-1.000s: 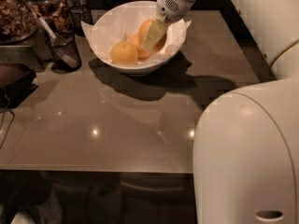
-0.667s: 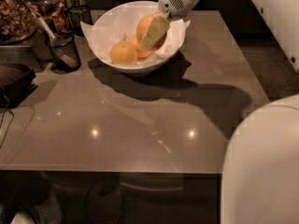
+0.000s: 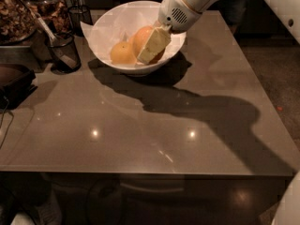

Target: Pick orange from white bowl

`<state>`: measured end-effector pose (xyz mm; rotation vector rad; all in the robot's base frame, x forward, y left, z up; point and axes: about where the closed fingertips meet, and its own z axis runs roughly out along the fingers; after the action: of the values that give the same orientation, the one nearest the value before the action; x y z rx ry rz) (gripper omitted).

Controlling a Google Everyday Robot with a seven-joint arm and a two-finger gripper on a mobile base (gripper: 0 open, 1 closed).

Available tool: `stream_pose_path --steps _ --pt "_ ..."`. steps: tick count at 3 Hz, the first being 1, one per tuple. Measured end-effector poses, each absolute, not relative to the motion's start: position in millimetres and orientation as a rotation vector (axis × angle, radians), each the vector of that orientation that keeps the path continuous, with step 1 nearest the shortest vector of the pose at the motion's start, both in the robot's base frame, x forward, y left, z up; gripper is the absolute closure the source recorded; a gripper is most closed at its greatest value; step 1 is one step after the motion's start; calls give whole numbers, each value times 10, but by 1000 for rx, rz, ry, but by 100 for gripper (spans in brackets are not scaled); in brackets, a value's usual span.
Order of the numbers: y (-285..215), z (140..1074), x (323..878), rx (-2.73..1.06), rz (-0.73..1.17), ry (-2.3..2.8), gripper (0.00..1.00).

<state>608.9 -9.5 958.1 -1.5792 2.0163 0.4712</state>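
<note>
1. Camera view looks down on a brown table (image 3: 140, 125), with the white bowl (image 3: 101, 29) toward its far edge, lined with crumpled white paper.
2. The orange (image 3: 140, 34) sits inside the bowl, touching a paler yellow-orange fruit (image 3: 123, 53) beside it.
3. The gripper (image 3: 149, 50) reaches down into the bowl from the upper right and lies across the front of the orange. I cannot tell whether it is clamped on the fruit or loose.
4. A black mesh cup (image 3: 63, 50) stands near the bowl.
</note>
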Motion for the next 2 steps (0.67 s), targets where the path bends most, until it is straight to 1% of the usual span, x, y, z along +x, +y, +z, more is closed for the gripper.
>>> stream_pose_path --steps 1,2 --pt "-30 9714 5944 -1608 502 1979 100" --pt "-32 9898 5665 -1579 504 1967 100"
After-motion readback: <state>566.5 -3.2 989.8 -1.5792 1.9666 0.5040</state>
